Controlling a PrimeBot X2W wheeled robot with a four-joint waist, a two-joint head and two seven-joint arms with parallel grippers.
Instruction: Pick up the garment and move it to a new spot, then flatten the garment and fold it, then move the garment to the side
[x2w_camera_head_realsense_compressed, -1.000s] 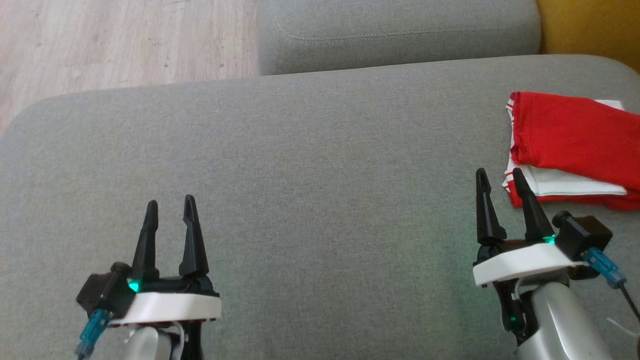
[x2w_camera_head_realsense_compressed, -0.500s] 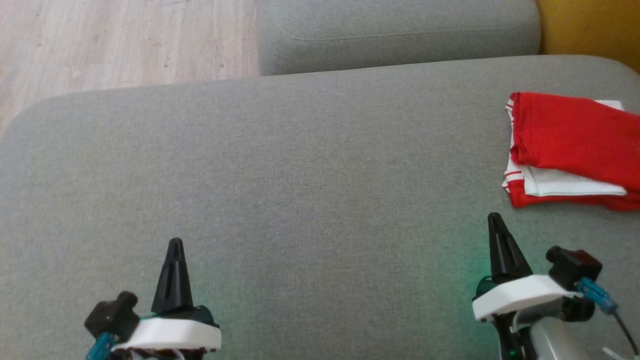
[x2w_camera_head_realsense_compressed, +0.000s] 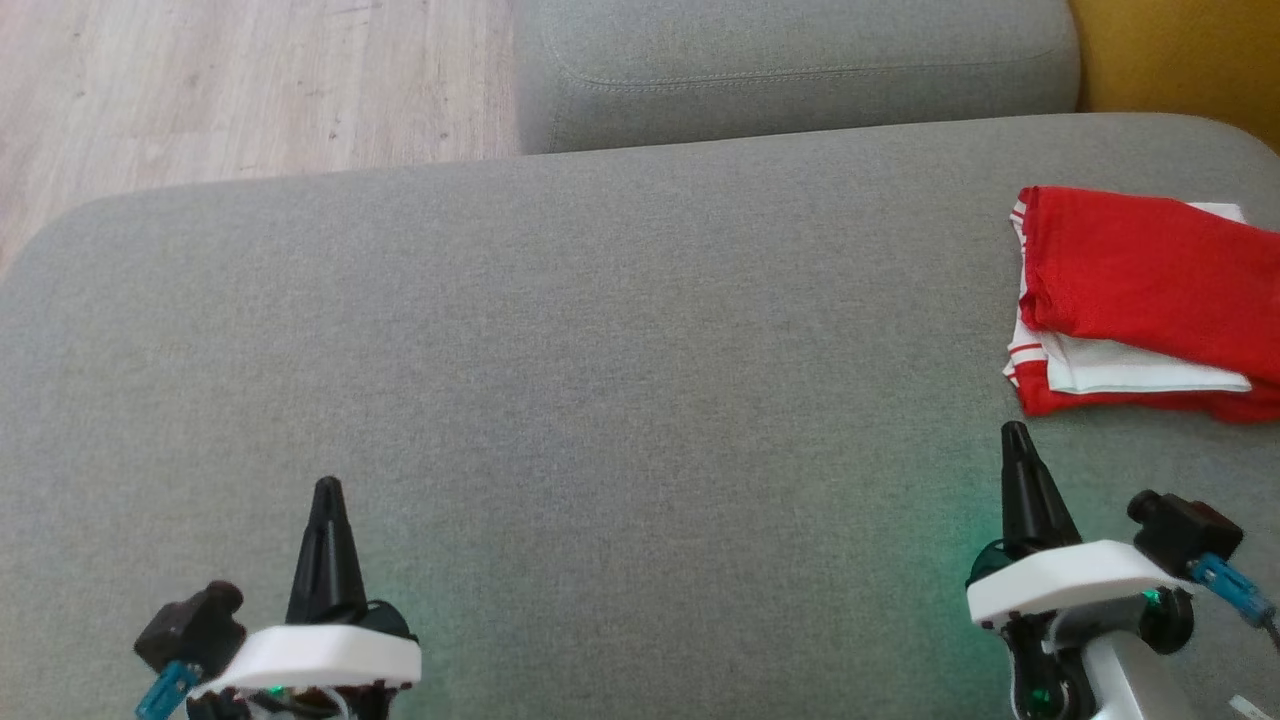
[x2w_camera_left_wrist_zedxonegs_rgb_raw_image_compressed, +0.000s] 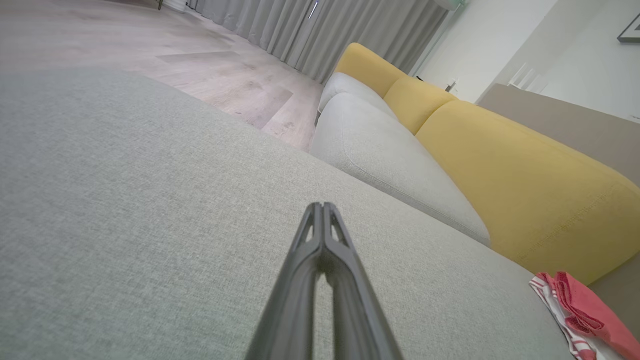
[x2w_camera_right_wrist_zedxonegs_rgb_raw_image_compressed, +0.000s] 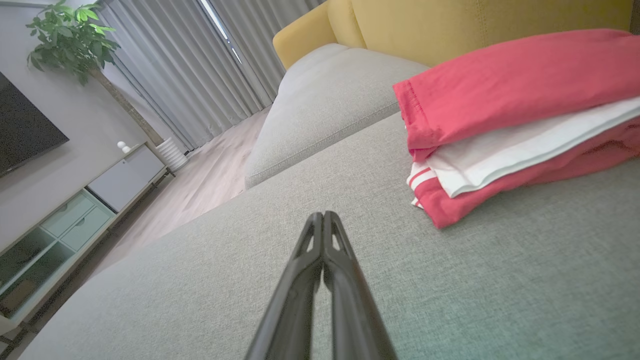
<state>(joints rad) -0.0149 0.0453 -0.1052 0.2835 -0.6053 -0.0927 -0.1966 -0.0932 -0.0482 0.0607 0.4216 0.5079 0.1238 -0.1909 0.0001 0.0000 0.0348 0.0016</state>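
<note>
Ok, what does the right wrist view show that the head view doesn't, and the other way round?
The right wrist view adds the room: a potted plant, grey curtains, a dark screen on the wall and a low cabinet with drawers. The head view adds the left gripper, shut, over the grey sofa cushion. Both share the folded red and white garment on that cushion, the shut right gripper close to it but apart, the wood floor and the yellow backrest.
</note>
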